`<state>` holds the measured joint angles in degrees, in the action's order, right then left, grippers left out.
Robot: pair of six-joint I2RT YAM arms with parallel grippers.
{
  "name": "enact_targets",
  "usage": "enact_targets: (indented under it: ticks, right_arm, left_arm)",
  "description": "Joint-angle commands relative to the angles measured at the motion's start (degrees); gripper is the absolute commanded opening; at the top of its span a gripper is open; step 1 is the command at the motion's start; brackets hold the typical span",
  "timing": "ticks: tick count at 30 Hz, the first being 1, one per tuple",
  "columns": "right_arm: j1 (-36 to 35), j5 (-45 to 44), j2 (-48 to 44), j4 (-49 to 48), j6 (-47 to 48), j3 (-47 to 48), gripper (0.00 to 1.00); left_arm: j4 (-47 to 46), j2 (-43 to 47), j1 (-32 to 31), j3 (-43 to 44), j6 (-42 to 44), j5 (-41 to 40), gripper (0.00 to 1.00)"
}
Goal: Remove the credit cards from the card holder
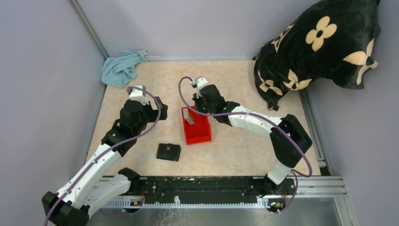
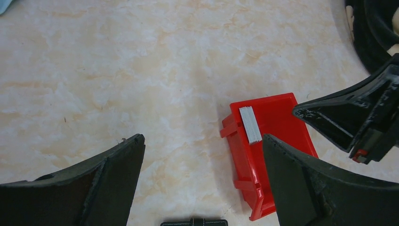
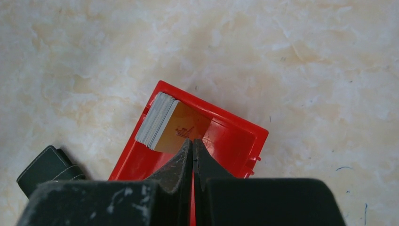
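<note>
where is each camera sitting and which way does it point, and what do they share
Top external: fixed above and behind the arms, looking down at the table; both arms show, bases at bottom.
Left wrist: on the left arm, looking past the open left gripper at the red bin; its fingers show.
Right wrist: on the right arm, looking down past the shut right gripper into the bin; its fingers show.
Shared: all three see the bin, the credit cards in it and the card holder.
</note>
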<state>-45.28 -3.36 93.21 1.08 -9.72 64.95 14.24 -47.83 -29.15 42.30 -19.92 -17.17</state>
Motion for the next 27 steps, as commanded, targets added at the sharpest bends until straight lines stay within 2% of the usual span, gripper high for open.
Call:
enact_targets:
  ticks: [1, 27]
  right_arm:
    - [-1.2, -0.8, 3.3, -0.4, -1.4, 4.5, 0.0]
    - [-1.2, -4.6, 15.6, 1.7, -0.7, 12.4, 0.0]
  left_arm:
    - [0.9, 0.7, 0.0, 1.7, 0.0, -0.5, 1.0]
    - [2.0, 2.3, 0.0, 1.9, 0.5, -0.6, 1.0]
